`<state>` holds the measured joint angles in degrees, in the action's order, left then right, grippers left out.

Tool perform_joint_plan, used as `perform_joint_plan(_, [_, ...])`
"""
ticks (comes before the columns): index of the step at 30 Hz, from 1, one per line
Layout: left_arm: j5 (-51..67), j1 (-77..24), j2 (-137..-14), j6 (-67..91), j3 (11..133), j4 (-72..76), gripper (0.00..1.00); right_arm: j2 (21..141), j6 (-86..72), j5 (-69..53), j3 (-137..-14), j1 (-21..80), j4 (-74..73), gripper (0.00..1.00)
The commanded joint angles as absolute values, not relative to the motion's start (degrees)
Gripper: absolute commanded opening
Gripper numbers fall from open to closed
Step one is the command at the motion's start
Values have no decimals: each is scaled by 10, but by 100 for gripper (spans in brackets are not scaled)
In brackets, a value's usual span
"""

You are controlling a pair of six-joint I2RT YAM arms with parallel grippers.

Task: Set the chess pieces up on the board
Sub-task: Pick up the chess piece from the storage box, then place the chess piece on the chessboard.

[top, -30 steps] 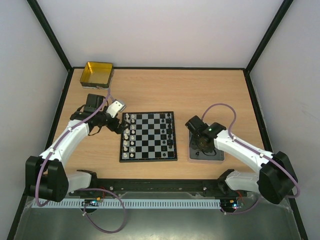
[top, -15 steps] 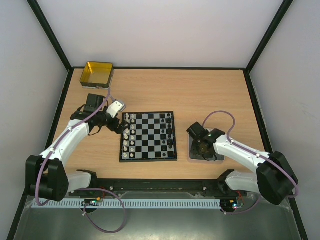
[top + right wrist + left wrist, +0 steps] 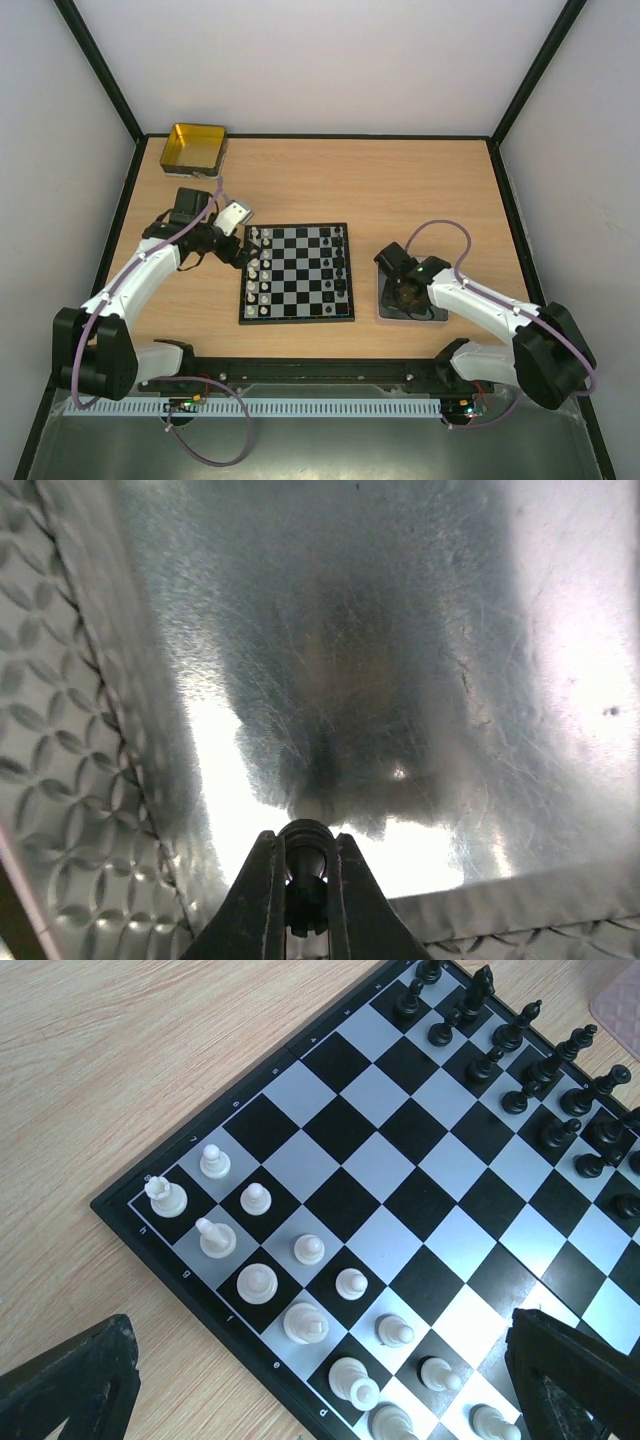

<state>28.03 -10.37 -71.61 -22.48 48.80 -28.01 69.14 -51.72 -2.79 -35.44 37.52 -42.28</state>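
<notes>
Right gripper (image 3: 402, 288) down in metal tray (image 3: 400, 630), fingers pinching a black chess piece (image 3: 307, 844), left gripper (image 3: 238, 252) spread wide beside the board (image 3: 298, 272), yellow tin (image 3: 195, 148) far left.

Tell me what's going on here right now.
The right tool is shut on a small black piece over the grey tray beside the board. The left tool hangs open over the board's white side. White pieces and black pieces stand in rows on opposite sides.

Board (image 3: 400, 1160) cut off; piece (image 3: 306, 852) half-hidden between fingers (image 3: 255, 900).
</notes>
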Motion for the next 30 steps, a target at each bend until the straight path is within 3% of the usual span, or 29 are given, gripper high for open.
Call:
perform_joint_plan(1, [281, -110, -723, -228, 487, -285, 99, 671, -497, 6, -403, 374, -494, 2])
perform_joint_plan(6, [277, -113, -721, -227, 486, -283, 99, 671, -495, 27, -466, 392, -530, 2])
perform_joint_plan(19, [274, -113, -714, -225, 485, -283, 99, 797, -548, 7, -534, 561, -469, 2])
perform_joint_plan(30, [269, -113, -706, -225, 482, -281, 99, 868, -535, -15, -558, 581, -439, 2])
